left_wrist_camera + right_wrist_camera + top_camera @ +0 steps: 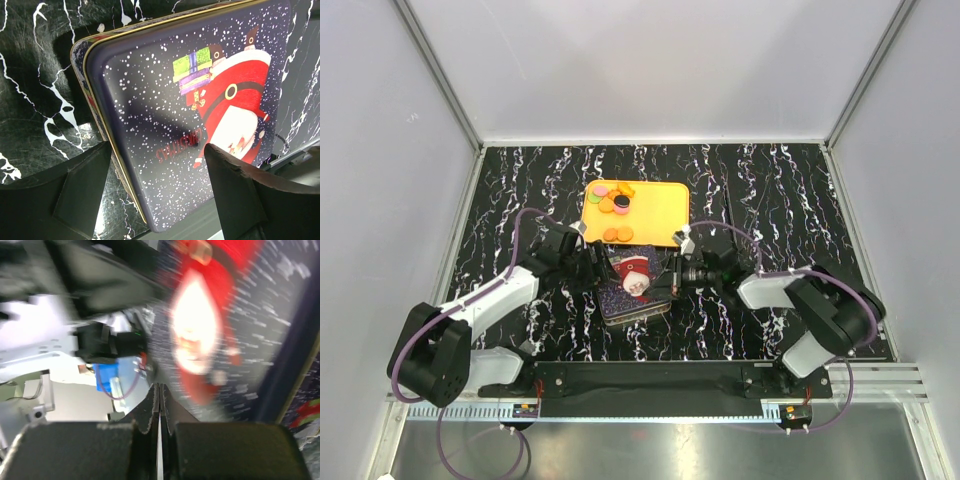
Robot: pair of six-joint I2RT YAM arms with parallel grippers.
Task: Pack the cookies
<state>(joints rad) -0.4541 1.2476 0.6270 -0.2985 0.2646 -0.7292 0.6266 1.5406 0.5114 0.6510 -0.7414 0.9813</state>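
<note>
The cookies, small round discs that are mostly orange with a few black, green and pink ones, lie on the left part of an orange tray. In front of the tray sits a dark blue Christmas tin with a Santa picture on its lid. My left gripper is open, its fingers straddling the tin's left corner; I see no grip. From the right, my right gripper is shut, empty, its tip at the tin's lid, which is blurred there.
The black marbled tabletop runs to grey walls on three sides. A metal rail with the arm bases lines the near edge. Purple cables loop off both arms.
</note>
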